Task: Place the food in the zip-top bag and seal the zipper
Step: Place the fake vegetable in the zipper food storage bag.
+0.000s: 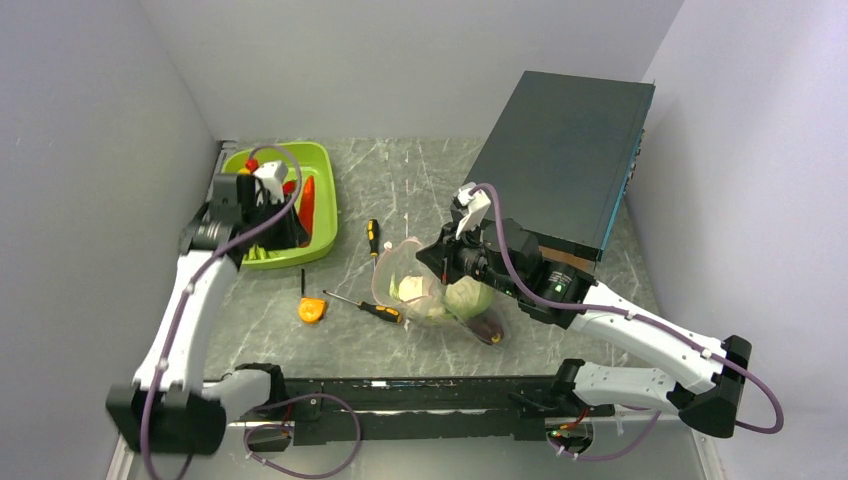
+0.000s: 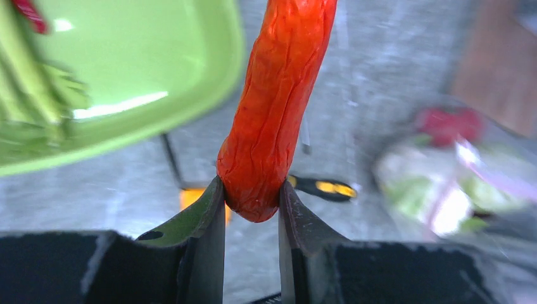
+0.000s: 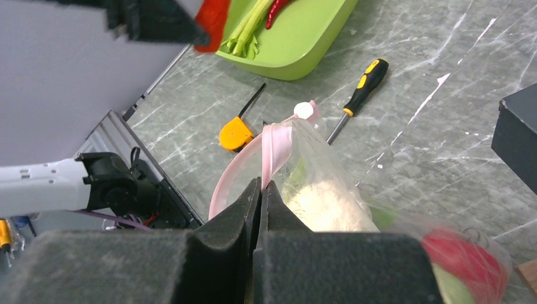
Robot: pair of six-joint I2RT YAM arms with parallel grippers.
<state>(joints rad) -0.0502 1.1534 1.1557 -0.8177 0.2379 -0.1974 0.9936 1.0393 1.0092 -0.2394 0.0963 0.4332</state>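
My left gripper (image 2: 251, 190) is closed narrow on one end of a long red pepper (image 2: 273, 107). Both fingers press its wrinkled skin, and the rest of it sticks out ahead of the fingertips. Up and to the left of that gripper is the green tray (image 2: 158, 76), with green stalks (image 3: 246, 26) and a thin chili (image 3: 278, 7) lying in it. Past the pepper's gripped end, on the table (image 3: 443, 126), I see an orange tape measure (image 2: 190, 197) just behind my left finger and a screwdriver (image 2: 323, 187) just right of my right finger. Further right is the bag (image 2: 443, 183), only a blur from here.

My right gripper (image 3: 261, 187) has its jaws pressed together on the pink zipper (image 3: 275, 149), pinching the strip at the bag's mouth. The strip curves away to the left of my fingers as an open loop. The clear bag runs ahead and to the right of them. Inside, the cauliflower (image 3: 323, 206) lies just right of my fingertips, the leafy head (image 1: 468, 295) is beside it, and a red round piece (image 3: 465, 263) sits further right, near the bag's bottom. Beyond the zipper's far end lies a second screwdriver (image 3: 364, 82), apart from the bag. A dark box (image 1: 565, 160) stands off to the right of this gripper
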